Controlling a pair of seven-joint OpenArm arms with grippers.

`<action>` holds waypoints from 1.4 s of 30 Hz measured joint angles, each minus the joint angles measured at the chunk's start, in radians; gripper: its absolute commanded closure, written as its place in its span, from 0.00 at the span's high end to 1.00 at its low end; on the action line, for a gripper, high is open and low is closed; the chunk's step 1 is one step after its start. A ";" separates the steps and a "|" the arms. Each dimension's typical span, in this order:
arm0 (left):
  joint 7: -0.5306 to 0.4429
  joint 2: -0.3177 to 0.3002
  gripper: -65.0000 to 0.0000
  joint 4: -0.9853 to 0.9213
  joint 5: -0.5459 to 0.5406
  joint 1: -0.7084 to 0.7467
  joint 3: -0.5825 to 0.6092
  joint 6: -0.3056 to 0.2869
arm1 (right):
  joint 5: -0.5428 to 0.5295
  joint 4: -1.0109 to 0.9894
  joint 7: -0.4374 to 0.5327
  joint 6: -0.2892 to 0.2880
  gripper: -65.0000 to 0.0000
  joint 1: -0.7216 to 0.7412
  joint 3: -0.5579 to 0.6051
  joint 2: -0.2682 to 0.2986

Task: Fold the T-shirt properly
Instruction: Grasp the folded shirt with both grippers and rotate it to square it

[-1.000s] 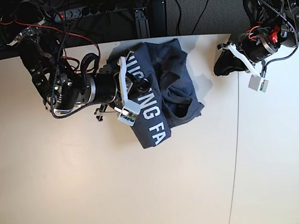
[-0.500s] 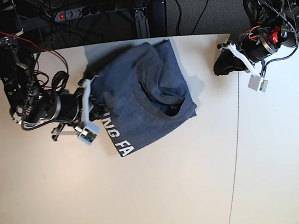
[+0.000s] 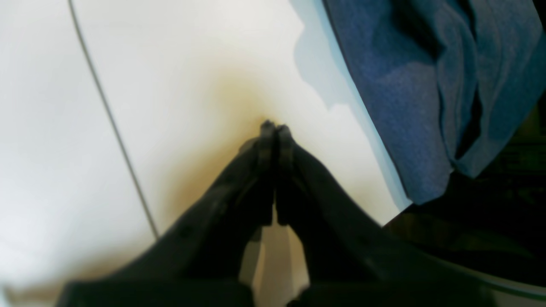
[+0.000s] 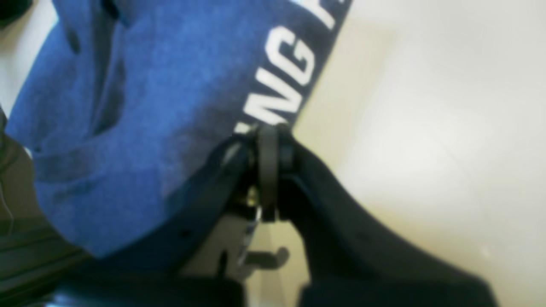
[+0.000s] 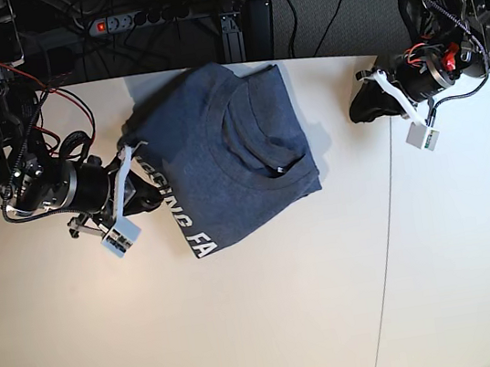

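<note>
**Surroundings: Bench and Rear Area**

The bench [image 5: 249,331] presents a pale, cream-white top with a curved rear edge. A thin dark seam [image 5: 385,245] runs from the rear edge toward the front, on the right side in the base view; the left wrist view shows the same seam as a fine line. Behind the bench, the floor is dark. A black power strip [image 5: 146,17] with a lit red switch lies there, among loose black cables [image 5: 293,10].

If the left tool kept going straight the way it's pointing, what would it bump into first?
Probably the bare table first: the shut left tool points down at it. The T-shirt lies off to one side, though depth is hard to judge.
</note>
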State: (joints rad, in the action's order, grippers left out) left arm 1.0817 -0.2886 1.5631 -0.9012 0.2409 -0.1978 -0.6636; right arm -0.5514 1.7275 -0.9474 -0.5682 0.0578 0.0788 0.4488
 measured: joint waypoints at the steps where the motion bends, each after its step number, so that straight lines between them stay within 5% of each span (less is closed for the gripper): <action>1: 0.012 -0.001 0.00 0.000 -0.006 0.000 0.000 0.000 | 0.031 0.000 0.000 0.000 0.00 0.000 0.000 0.000; 6: 0.042 -0.063 0.00 0.000 -0.123 0.041 -0.012 -0.002 | 0.071 -0.006 0.004 0.000 0.00 -0.014 -0.101 0.011; 10: 0.074 -0.084 0.00 0.000 -0.175 0.096 -0.087 -0.001 | 0.000 -0.007 0.025 0.000 0.00 -0.038 -0.200 0.041; 16: 0.146 -0.073 0.00 0.068 -0.282 0.198 -0.096 -0.003 | 0.000 -0.018 0.092 0.000 0.00 -0.004 -0.159 0.053; 25: 0.043 -0.013 0.00 0.428 -0.035 0.255 0.144 -0.011 | 0.051 -0.282 0.142 0.000 0.00 0.259 -0.006 -0.018; 36: -0.202 -0.014 0.00 0.443 0.375 0.201 0.457 -0.011 | 0.167 -0.584 0.183 0.006 0.00 0.484 0.009 -0.221; 42: -0.251 -0.013 0.00 0.376 0.439 0.133 0.512 -0.011 | 0.213 -0.676 0.188 0.006 0.00 0.550 0.077 -0.318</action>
State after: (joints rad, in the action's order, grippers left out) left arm 0.8307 -0.3016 1.9392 -0.4618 0.3740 0.3141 -0.6746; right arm -0.3382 1.0519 -0.7589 -0.5625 0.6075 0.1555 0.1307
